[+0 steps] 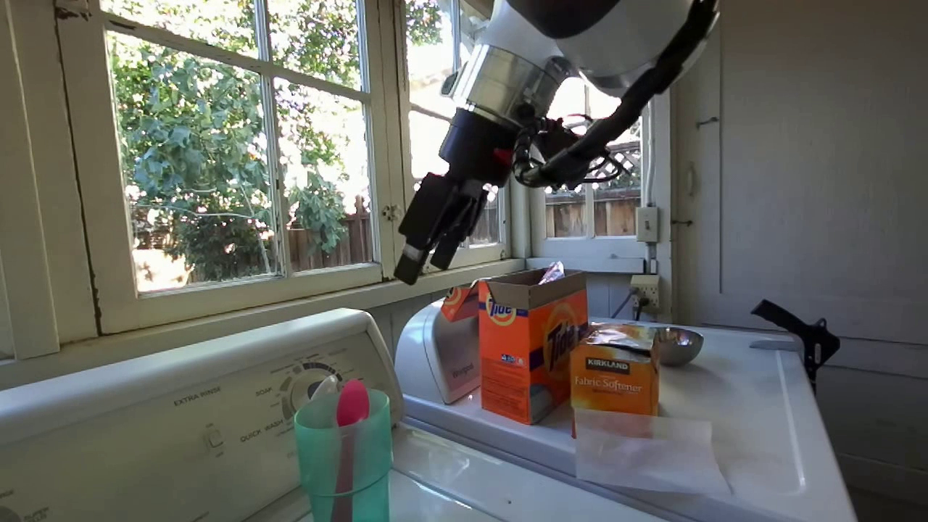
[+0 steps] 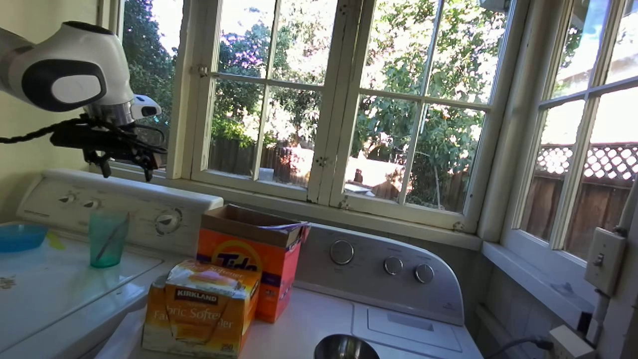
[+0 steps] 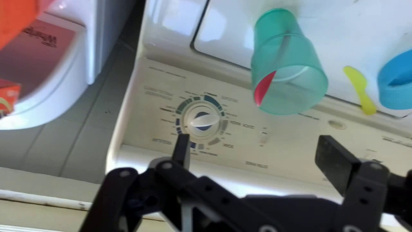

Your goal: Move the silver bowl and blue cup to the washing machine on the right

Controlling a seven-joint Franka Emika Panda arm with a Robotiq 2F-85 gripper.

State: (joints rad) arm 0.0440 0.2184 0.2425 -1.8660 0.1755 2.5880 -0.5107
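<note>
We see the silver bowl (image 1: pixel 680 346) resting on the washing machine (image 1: pixel 739 413) near the Tide box (image 1: pixel 525 355), and the fabric softener box (image 1: pixel 615 380) just beside that box; whether those two touch, we cannot tell. On the opposite side of the Tide box from the bowl, we find the green cup (image 2: pixel 107 239) upright on the neighbouring machine (image 2: pixel 55 284), a pink spoon (image 1: pixel 353 403) leaning inside. Farther from the Tide box than the cup lie a yellow utensil (image 3: pixel 359 83) and a blue dish (image 3: pixel 397 90). Our gripper (image 3: pixel 259 157) hangs higher than the Tide box, on its cup side, the fingers (image 3: pixel 334 164) spread wide apart
</note>
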